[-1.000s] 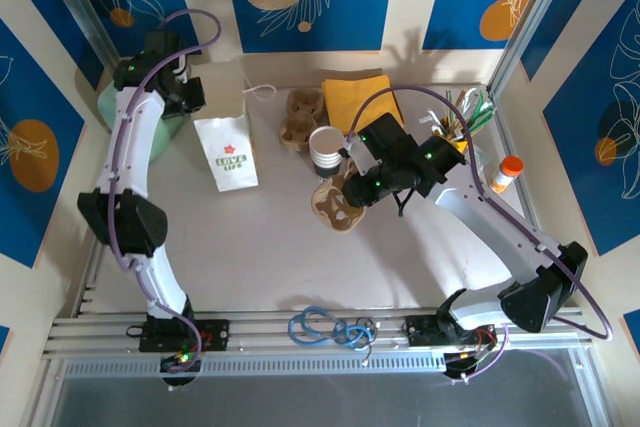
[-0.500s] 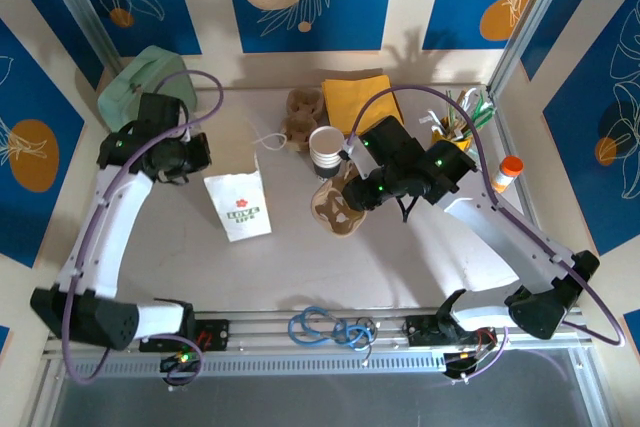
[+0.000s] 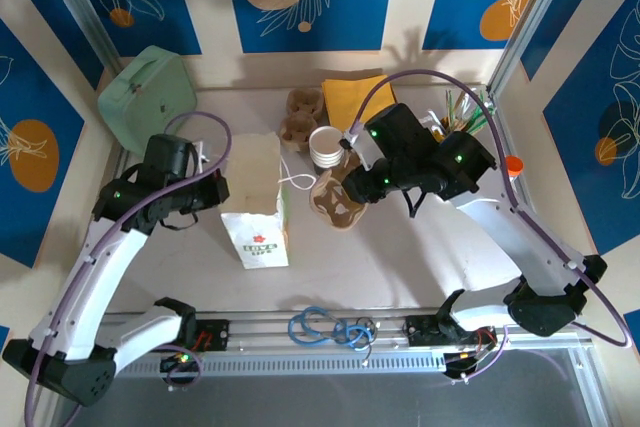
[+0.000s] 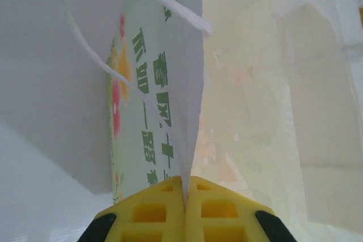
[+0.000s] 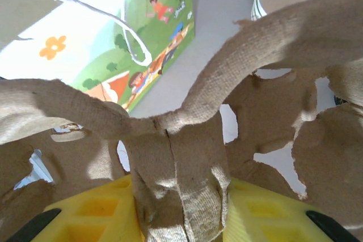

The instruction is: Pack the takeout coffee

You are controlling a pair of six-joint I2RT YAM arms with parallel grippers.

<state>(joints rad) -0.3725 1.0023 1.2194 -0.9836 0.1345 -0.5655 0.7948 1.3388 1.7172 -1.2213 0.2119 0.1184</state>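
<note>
At far left back, a mint green case (image 3: 150,87) sits on the table's corner. In front of it, the left gripper (image 3: 215,192) is clamped on the top edge of a white paper bag (image 3: 258,217), which stands upright and open, its string handle looping to the right. In the left wrist view, the yellow fingers (image 4: 153,208) are pressed together on the bag's thin wall (image 4: 164,83). A coiled blue cable (image 3: 325,327) lies at the near edge. Just right of the bag, the right gripper (image 3: 358,182) grips a brown pulp cup carrier (image 3: 335,202) by its centre ridge, seen close up in the right wrist view (image 5: 187,134). Just behind the carrier is a stack of white cups (image 3: 325,147), with a yellow napkin (image 3: 360,97) beyond. An orange-capped bottle (image 3: 510,165) stands far right. Where the takeout coffee stands cannot be told.
</note>
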